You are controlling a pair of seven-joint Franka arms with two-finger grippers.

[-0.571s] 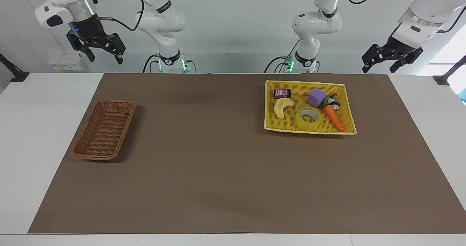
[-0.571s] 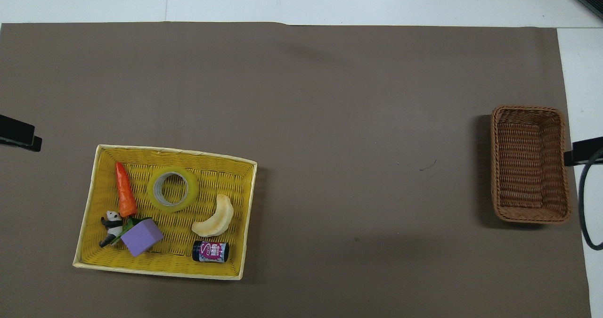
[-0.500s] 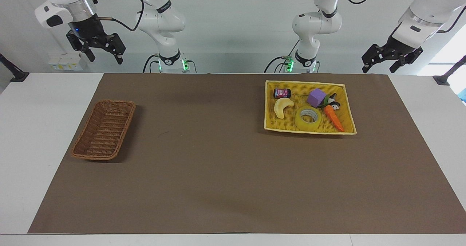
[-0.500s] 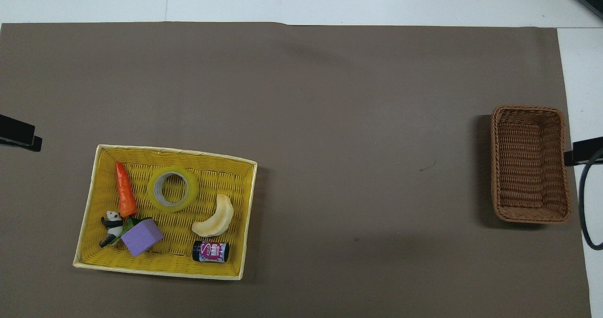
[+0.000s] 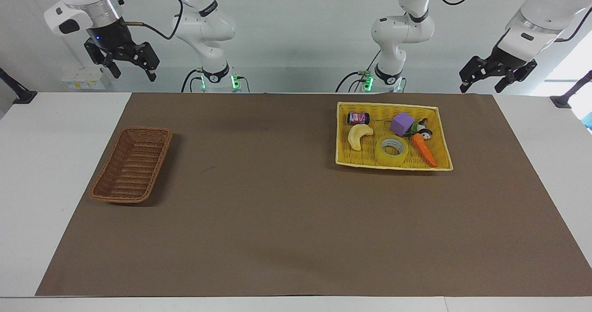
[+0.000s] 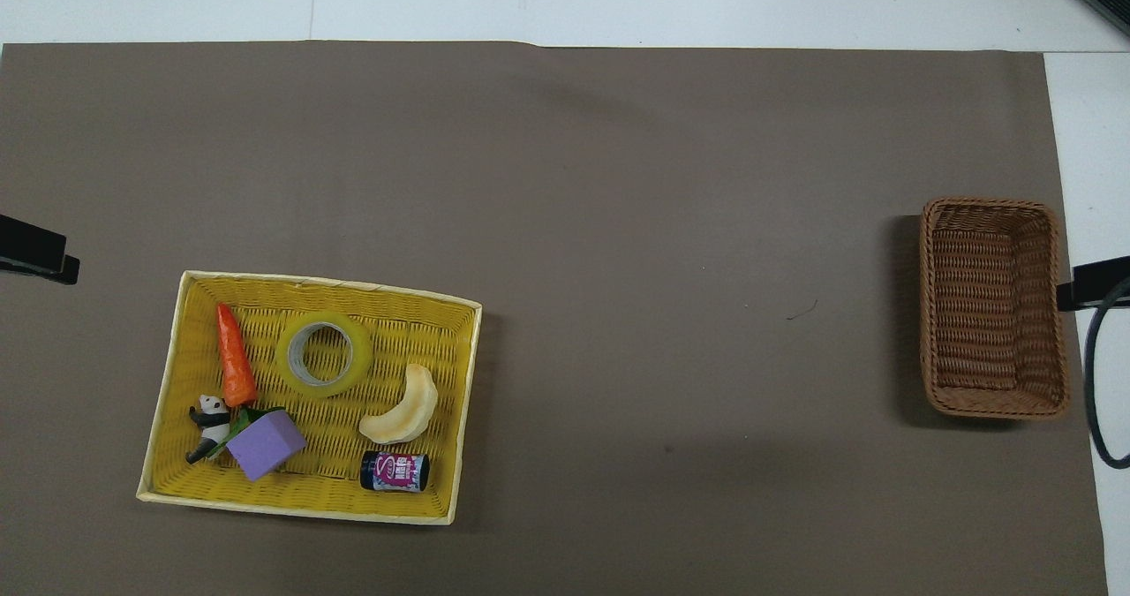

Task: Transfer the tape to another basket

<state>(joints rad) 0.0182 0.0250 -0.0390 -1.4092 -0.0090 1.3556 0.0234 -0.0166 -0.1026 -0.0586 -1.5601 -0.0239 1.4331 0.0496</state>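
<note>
Tape (image 5: 391, 150) in tray (image 5: 344, 157), apparently well below left gripper (image 5: 484, 82)

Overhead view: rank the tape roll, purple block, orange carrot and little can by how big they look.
1. Yellow translucent tape roll
2. Purple foam block and orange toy carrot: alike, not ranked
3. Small dark printed can

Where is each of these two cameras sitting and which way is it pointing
Facing view: high across the table, looking at the robots; both arms show at the top, the left gripper and right gripper raised with jaws open, waiting.
Overhead view: high above the robots' end, looking forward and steeply down; part of each gripper shows at the side edges.
Shared, half a turn apart: the tape lying in the yellow tray toward the left arm's end, and the brown wicker basket toward the right arm's end.
</note>
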